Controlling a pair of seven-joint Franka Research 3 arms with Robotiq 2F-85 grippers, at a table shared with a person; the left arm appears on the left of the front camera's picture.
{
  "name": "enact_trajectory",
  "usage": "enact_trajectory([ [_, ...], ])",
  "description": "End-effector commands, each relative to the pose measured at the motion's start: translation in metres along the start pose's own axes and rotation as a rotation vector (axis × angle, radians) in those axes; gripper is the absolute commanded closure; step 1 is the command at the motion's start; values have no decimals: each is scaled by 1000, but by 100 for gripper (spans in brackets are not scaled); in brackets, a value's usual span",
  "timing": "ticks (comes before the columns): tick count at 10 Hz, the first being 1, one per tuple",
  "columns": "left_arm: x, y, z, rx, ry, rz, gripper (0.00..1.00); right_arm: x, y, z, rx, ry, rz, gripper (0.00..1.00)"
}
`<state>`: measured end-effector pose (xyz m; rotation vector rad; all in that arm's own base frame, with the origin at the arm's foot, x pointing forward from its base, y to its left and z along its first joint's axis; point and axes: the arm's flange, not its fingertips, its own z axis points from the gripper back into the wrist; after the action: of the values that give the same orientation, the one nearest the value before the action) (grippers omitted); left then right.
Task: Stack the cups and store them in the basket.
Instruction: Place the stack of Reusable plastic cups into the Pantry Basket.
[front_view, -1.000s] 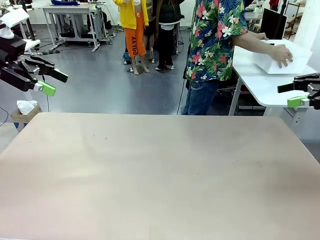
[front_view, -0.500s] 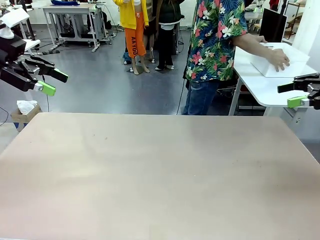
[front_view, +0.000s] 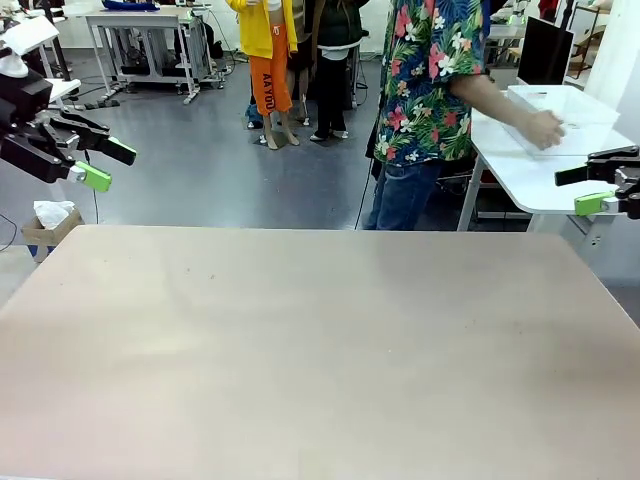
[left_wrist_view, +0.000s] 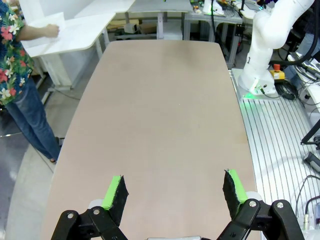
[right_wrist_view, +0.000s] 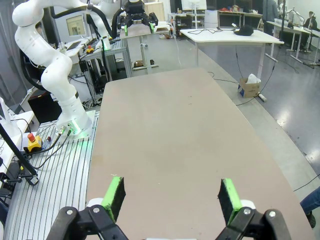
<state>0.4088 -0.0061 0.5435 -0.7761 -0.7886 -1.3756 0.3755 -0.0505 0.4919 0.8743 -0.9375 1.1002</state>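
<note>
**While the basket is being fetched, both arms wait at the table's edges**

Since no cup stands on the beige table (front_view: 320, 340), the step in hand looks to be waiting for the person to bring the things over; the white basket (front_view: 565, 118) sits on the white side table (front_view: 520, 175) beyond the far right corner, with the person's hand (front_view: 540, 128) on its near wall; whether the cups lie inside it I cannot tell.

The left gripper (front_view: 100, 160) hangs above the floor off the far left corner, fingers spread wide and holding nothing; its wrist view shows the green pads (left_wrist_view: 114, 190) well apart over the bare tabletop; the right gripper (front_view: 595, 188) hangs off the right edge, also spread wide and empty, pads (right_wrist_view: 227, 197) well apart in its own wrist view.

To do this step well, I judge that both arms should hold off the table's middle while the person's arm may swing across it; the jaws are best left wide, ready for a tumbler's broad rim; a cup should be taken low on its taper and squarely, since smooth matte plastic would likely slip upward in a pinch near the rim; the basket should come to rest before any reach begins.
</note>
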Motion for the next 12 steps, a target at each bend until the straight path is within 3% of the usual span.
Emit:
enact_trajectory([
  [1,4,-1,1,4,-4,12,0,5,1,0,-2,-22,-21,0],
  [12,4,-1,1,4,-4,12,0,5,1,0,-2,-22,-21,0],
])
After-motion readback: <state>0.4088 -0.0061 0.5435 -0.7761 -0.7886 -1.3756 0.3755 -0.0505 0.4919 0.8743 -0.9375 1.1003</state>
